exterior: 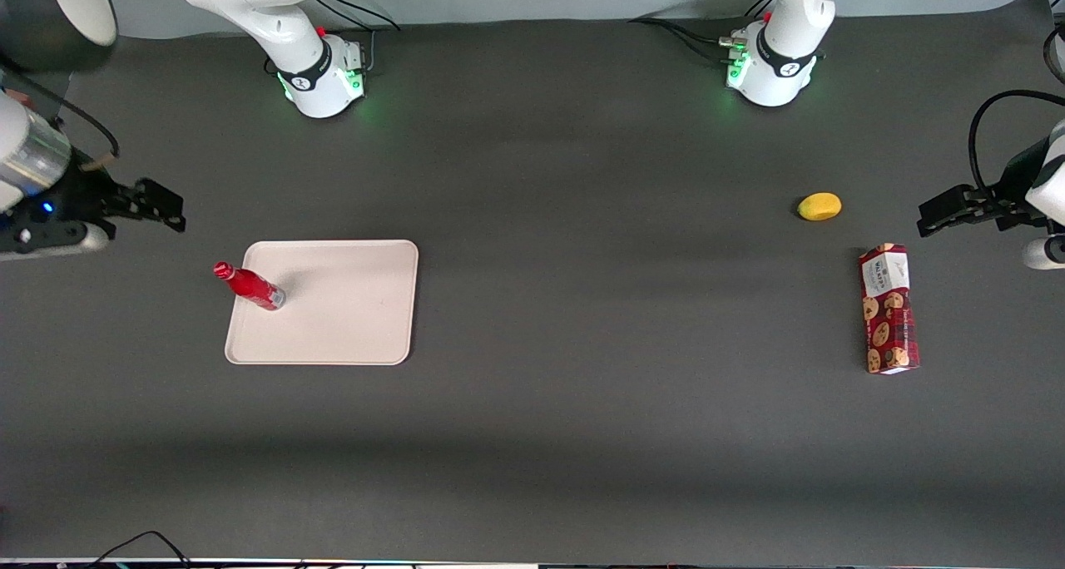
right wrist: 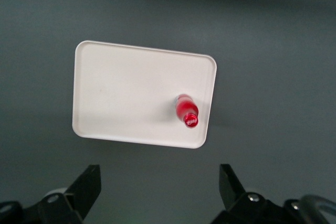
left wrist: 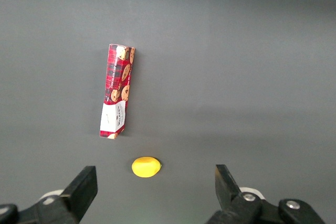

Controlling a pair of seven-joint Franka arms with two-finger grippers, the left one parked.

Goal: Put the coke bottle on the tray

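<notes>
The small red coke bottle (exterior: 249, 285) stands upright on the cream-white tray (exterior: 349, 319), close to the tray's edge toward the working arm's end of the table. It also shows in the right wrist view (right wrist: 186, 109), standing on the tray (right wrist: 121, 93) near one rim. My right gripper (exterior: 154, 203) is open and empty. It hangs high above the table, apart from the bottle, farther from the front camera than the tray. Its two dark fingers (right wrist: 86, 184) stand wide apart with only bare table between them.
A long red patterned cookie box (exterior: 888, 309) and a small yellow fruit (exterior: 819, 206) lie toward the parked arm's end of the table; both also show in the left wrist view, the box (left wrist: 116, 92) and the fruit (left wrist: 146, 167). Arm bases (exterior: 324, 74) stand along the back edge.
</notes>
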